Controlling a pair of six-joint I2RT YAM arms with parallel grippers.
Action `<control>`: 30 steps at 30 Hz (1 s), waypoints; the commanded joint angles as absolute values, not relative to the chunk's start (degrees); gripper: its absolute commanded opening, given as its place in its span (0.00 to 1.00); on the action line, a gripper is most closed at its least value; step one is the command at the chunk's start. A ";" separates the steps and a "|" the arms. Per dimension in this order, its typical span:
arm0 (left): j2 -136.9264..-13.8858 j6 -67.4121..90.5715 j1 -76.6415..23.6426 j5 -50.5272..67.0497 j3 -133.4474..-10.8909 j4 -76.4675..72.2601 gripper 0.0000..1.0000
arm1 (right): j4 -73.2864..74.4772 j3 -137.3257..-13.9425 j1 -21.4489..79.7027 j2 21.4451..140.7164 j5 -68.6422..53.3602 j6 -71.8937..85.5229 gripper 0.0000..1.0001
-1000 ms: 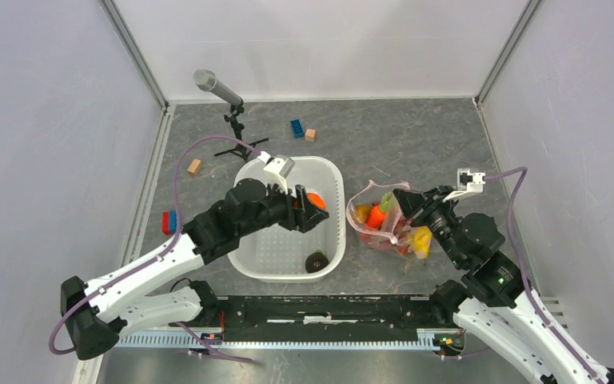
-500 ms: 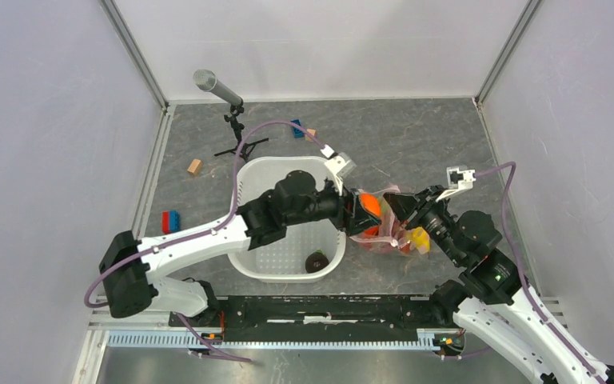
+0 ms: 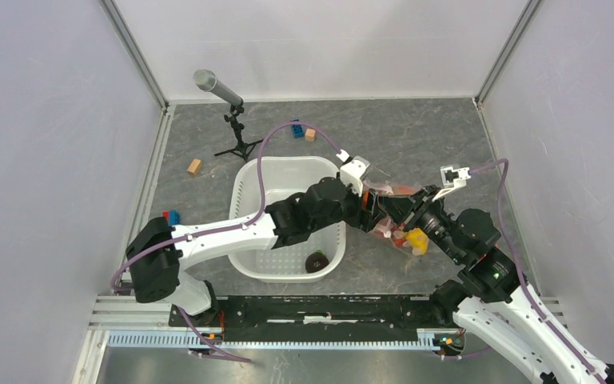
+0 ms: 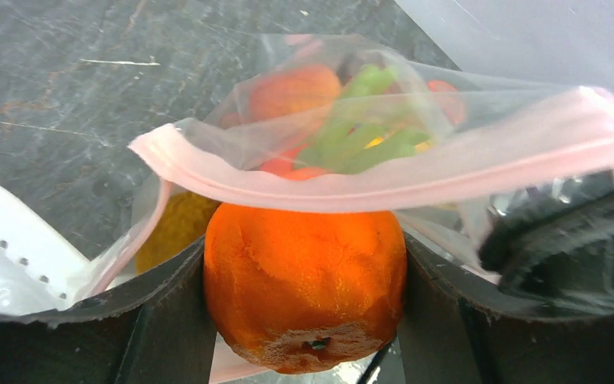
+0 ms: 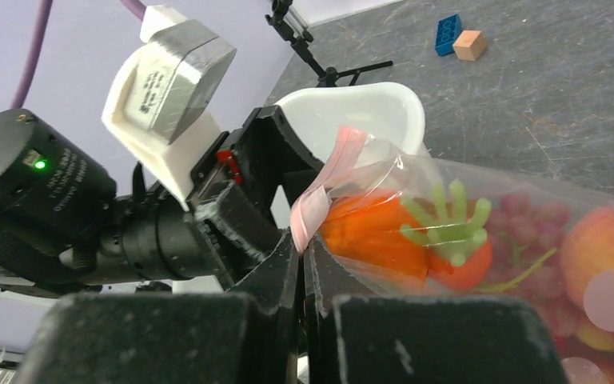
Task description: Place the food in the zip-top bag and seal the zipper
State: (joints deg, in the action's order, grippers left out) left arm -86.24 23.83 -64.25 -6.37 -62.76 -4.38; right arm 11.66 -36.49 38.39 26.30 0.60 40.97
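My left gripper is shut on an orange, which sits right at the open mouth of the zip-top bag, under its pink zipper. My right gripper is shut on the zipper edge and holds the mouth up. Inside the bag I see an orange carrot with a green top, purple grapes and a yellow fruit. From above, both grippers meet at the bag, right of the basin.
The white basin holds a dark round item. A microphone stand stands at the back left. Blue and wooden blocks lie behind the basin, another wooden block and a red-blue one to its left.
My left arm has swung right from over the basin to the bag's mouth, carrying the orange. The right gripper has kept its hold on the bag's edge.
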 commanded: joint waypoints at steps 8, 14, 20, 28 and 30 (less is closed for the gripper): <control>-90.30 20.89 -63.97 -5.53 -69.53 -14.81 0.55 | 4.12 -42.64 38.75 22.73 -5.24 45.67 0.03; -92.26 20.57 -63.90 20.31 -69.96 -24.13 0.57 | 2.74 -40.08 38.76 19.52 -0.37 47.42 0.03; -92.78 23.68 -63.83 29.18 -65.93 -37.87 0.58 | 3.07 -38.94 38.76 18.33 1.44 49.30 0.03; -88.08 20.91 -63.37 25.50 -62.87 -42.37 0.64 | 1.09 -37.09 38.76 20.94 -2.64 49.83 0.03; -87.80 20.16 -63.28 28.44 -62.91 -42.66 0.65 | -1.30 -36.70 38.75 22.83 -4.87 49.90 0.03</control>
State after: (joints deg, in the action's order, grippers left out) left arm -91.68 22.15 -62.30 21.85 -62.35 -33.34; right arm 6.79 -37.54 38.04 19.18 2.04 48.23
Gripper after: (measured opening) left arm 0.736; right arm 0.032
